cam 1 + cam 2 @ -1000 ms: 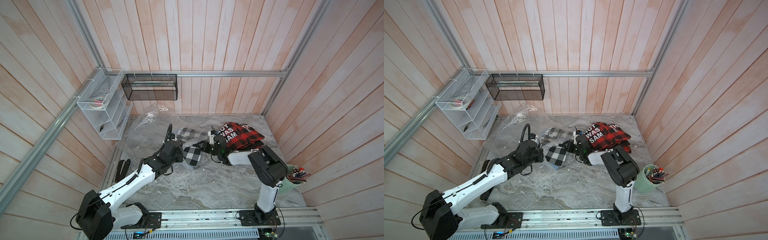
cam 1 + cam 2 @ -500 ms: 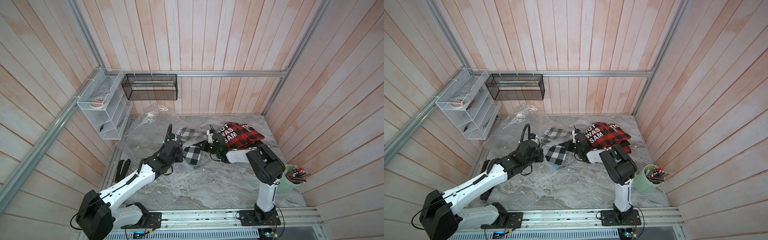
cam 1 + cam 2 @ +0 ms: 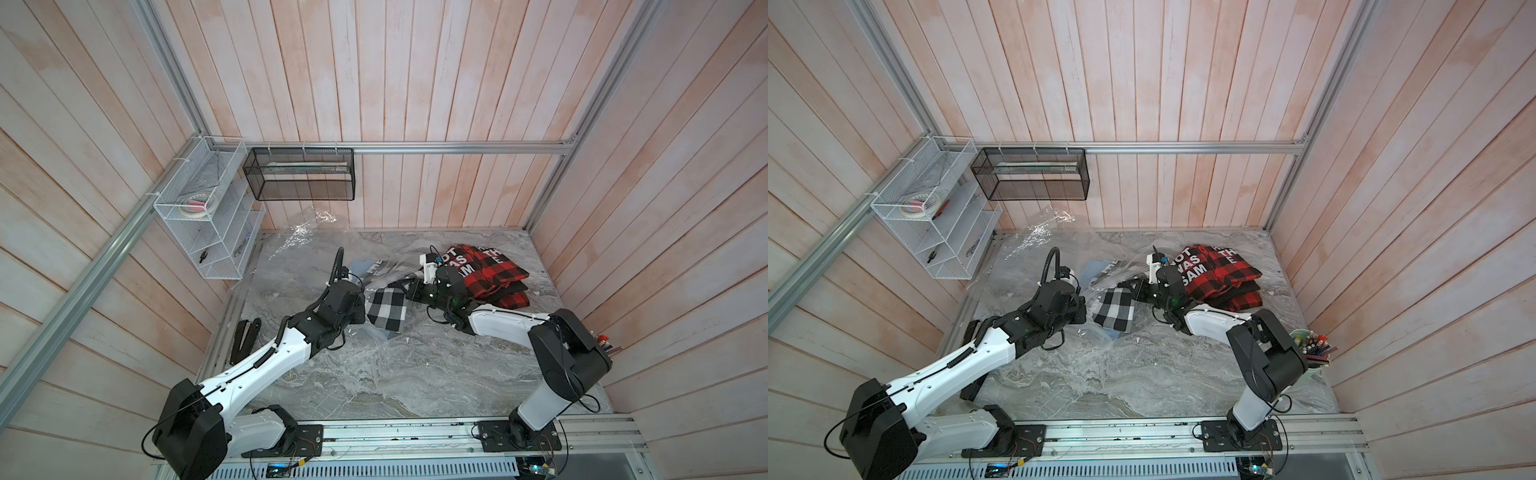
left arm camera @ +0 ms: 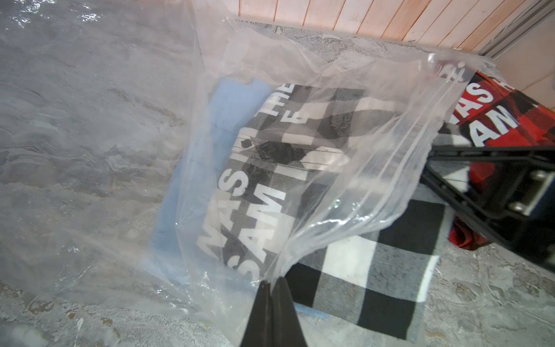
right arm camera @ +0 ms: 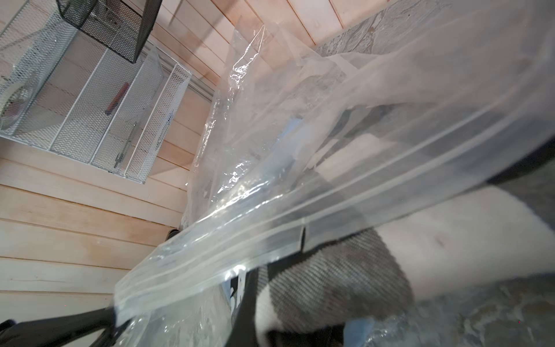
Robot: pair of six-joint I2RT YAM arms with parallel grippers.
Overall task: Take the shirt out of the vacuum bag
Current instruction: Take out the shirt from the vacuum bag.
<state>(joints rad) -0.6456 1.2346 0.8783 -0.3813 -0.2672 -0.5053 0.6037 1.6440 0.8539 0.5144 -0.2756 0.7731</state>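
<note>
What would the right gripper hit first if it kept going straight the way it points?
Probably the black-and-white plaid shirt: the right gripper sits at its edge, aimed across it, by the lifted mouth of the vacuum bag. The left gripper lies beyond. Depth is unclear.

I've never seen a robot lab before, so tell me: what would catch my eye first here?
Likely the black-and-white checked shirt sticking halfway out of a crinkly clear vacuum bag in the middle of the marble table. The left gripper pinches the bag's edge beside it. Further back, on the robot's right, a bright red plaid pile with white lettering stands out.
</note>
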